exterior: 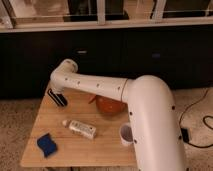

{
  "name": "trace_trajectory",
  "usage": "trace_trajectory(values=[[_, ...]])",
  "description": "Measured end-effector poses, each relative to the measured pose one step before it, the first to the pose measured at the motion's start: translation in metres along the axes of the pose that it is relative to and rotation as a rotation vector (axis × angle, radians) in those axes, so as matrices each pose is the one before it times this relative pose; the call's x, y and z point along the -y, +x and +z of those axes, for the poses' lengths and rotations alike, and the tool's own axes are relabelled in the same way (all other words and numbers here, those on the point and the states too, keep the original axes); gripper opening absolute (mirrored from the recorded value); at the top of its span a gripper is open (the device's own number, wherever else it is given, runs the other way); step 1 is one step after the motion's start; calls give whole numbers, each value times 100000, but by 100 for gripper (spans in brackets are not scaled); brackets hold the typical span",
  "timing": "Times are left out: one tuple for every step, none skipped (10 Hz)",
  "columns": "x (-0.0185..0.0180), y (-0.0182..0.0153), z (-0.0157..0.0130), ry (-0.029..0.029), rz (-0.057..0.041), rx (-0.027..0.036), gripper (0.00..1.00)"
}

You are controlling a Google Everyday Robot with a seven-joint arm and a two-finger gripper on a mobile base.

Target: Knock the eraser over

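My gripper (57, 98), black with a light stripe, is tilted over the back left of the wooden table (100, 145). My white arm reaches across the table from the right. The gripper (59, 91) hangs below the arm's wrist, well above the table. Its black fingers show below the wrist.
A white bottle with a label (80, 128) lies on its side mid-table. A blue sponge pad (47, 144) sits at the front left. An orange bowl (110, 106) is behind the arm. A white cup (126, 135) stands at the right. Dark cabinets run behind.
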Motion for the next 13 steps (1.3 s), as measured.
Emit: trace_trajectory(values=[[75,-42,-43,149,34,96,80],[31,-51,-19,58,28,103,80],[34,-113,-34,54,4,184,80],[-3,-103,-11,-58,103,205,80],[-65,-132,13,-258,235,326,80],[-14,-61,26,-29,-116,17,80],[-18,7,29,3,-193,-131,80],[12,112,-19,53,69,-139,80],[13,40,4,54,-53,-99,80],[-4,60,7,17,-33,-115,80],[8,70,-10,30,44,-86,80],[3,46,-3,32,-12,-75,80],[5,58,-11,30,19,-79,80]])
